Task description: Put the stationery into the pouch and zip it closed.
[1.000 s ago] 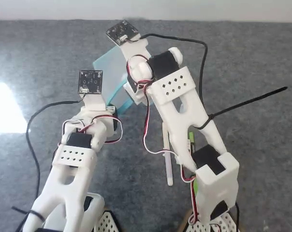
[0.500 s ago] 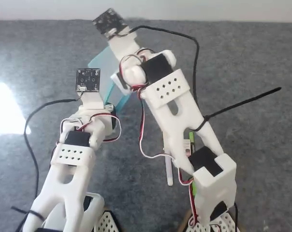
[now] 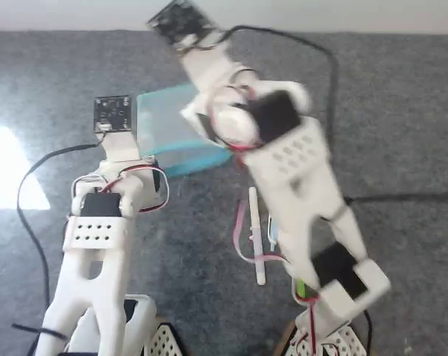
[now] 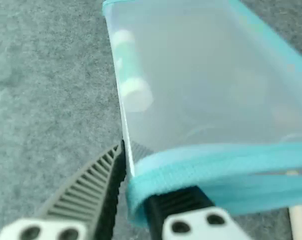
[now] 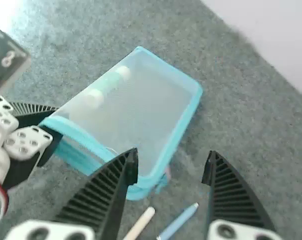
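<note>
High view: over the last second the right arm has swung aside, and the pouch (image 3: 168, 130) now lies flatter on the worktop (image 3: 402, 111). The left tool (image 4: 136, 187) is clamped on its zip-edge corner. The right tool (image 5: 172, 155) hangs above it, jaws wide apart and empty. One item appears to be inside; the white pen (image 3: 256, 237) lies outside, so loading is unfinished.

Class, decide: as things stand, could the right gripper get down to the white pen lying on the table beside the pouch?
Probably yes. The right gripper hangs open above the edge of the pouch, and the white pen lies bare on the table just beside it, nothing covering it.
</note>
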You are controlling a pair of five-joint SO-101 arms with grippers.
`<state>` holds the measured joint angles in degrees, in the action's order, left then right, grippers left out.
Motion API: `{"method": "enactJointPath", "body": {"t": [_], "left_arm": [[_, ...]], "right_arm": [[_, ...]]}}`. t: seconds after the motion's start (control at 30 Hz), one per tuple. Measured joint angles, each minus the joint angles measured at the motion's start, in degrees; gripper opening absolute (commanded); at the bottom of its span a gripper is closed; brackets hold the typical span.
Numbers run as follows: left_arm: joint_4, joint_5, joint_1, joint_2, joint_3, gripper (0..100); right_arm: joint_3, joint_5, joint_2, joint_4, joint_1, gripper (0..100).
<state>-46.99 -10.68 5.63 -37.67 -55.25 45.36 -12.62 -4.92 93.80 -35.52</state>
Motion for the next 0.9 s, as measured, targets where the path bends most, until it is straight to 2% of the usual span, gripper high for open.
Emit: {"method": "enactJointPath", "body": {"t": [0.13, 0.27, 0.47, 0.63, 0.73, 0.9], "left_arm": [[-0.1, 0.1, 0.1, 0.0, 0.0, 1], [-0.2, 0.1, 0.1, 0.0, 0.0, 1], [-0.2, 0.1, 0.1, 0.0, 0.0, 1], [-0.2, 0.1, 0.1, 0.0, 0.0, 1], [-0.2, 0.1, 0.1, 0.0, 0.0, 1], [-0.2, 0.1, 0.1, 0.0, 0.0, 1]], "right_arm": [[-4.1, -0.6, 7.6, 6.6, 3.9, 22.3], [-24.7, -1.2, 16.3, 4.7, 7.6, 22.3], [-66.0, -1.6, 34.9, -13.1, 12.0, 22.3], [-92.7, -1.7, 48.4, -27.2, 14.9, 22.5], [-100.0, -1.7, 49.2, -29.1, 14.7, 22.6], [-100.7, -1.7, 45.4, -29.8, 16.0, 22.4]]}}
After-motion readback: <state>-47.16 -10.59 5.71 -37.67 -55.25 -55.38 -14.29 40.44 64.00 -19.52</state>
